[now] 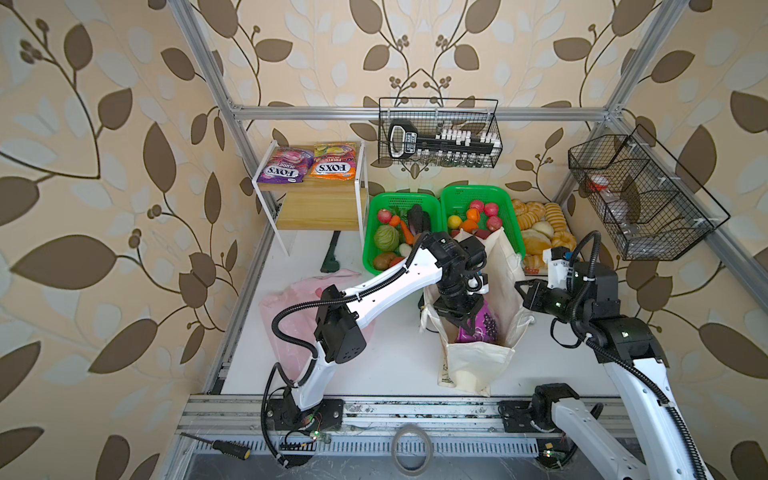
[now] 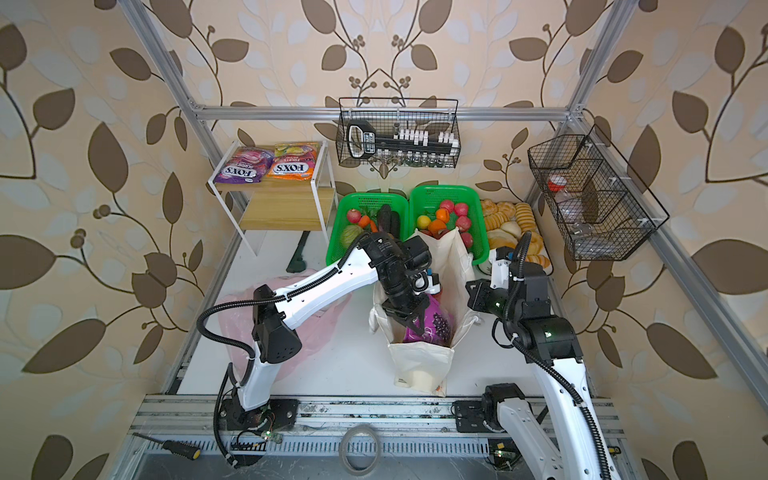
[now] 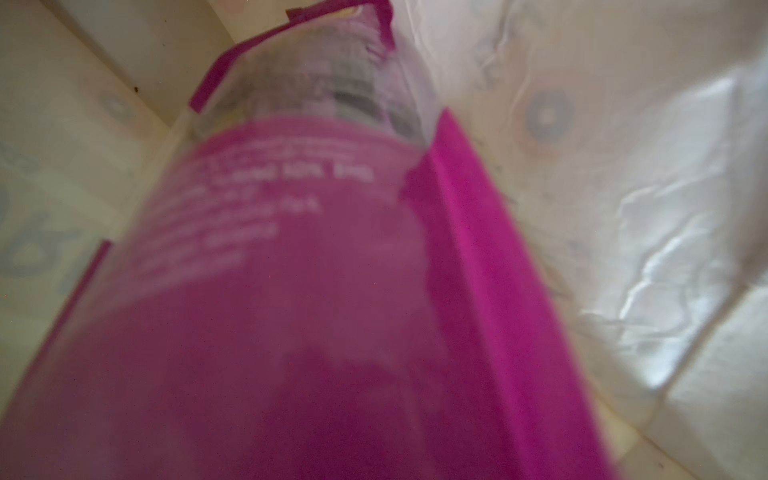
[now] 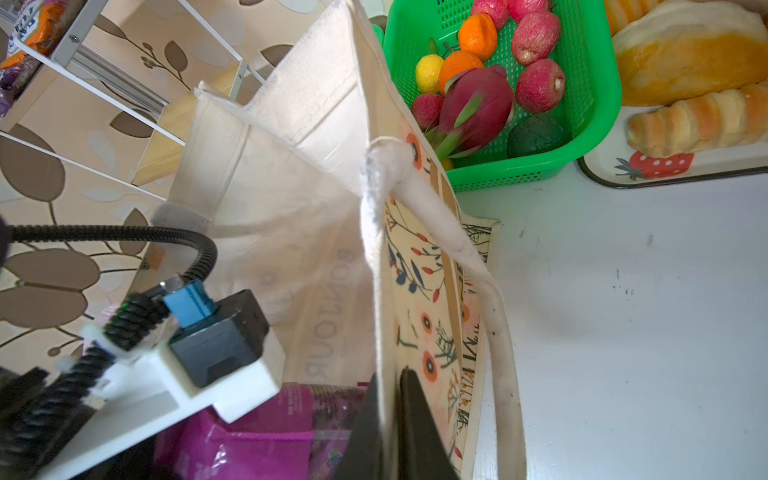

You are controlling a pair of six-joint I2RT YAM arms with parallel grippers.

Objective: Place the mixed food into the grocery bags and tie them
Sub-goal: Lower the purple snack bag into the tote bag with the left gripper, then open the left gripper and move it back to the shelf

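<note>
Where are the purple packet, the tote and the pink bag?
purple packet (image 1: 488, 327): in a top view, on its grape-picture face.
tote (image 1: 473, 365): in a top view, on its near outer wall.
pink bag (image 1: 286, 301): in a top view, on the bare part beside the left arm.

Left wrist view: the purple packet (image 3: 332, 291) is blurred, its white print unreadable, and the frame's edges cut it off. In both top views, at centre left, the left arm covers much of the pink plastic bag (image 1: 286, 307). At centre, the canvas tote (image 1: 478, 361) hides the packet's lower part. At upper right, the contents of the wire basket (image 1: 665, 241) are too small to tell.
</note>
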